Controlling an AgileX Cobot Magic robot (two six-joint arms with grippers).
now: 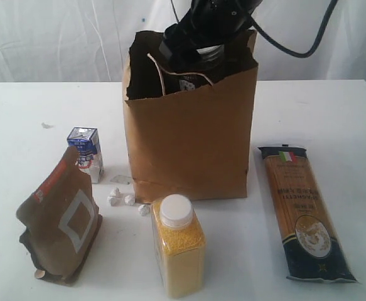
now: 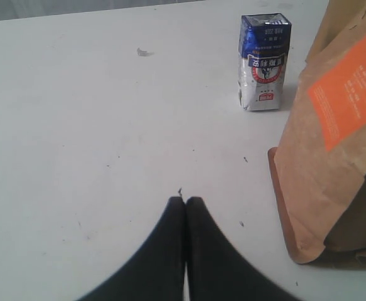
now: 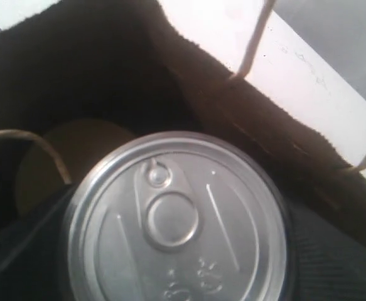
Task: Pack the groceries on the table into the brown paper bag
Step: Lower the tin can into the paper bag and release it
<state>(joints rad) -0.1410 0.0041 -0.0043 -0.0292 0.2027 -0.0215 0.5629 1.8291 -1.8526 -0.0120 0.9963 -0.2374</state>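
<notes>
1. Camera outside: my right gripper (image 1: 198, 50) is clamped on the dark can (image 1: 210, 55), at the mouth of the brown paper bag (image 1: 189, 144).
2. Left wrist: my left gripper (image 2: 184, 207) is pinched together, empty, over the table (image 2: 76, 125) near the small blue-white carton (image 2: 264, 63).
3. Right wrist: the gold-lidded jar (image 3: 76, 157) sits below. I should lower slowly and set the can beside it.

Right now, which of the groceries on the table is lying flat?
The pasta pack, right of the bag in the exterior view, lies flat; the pouch, carton and bottle stand upright.
</notes>
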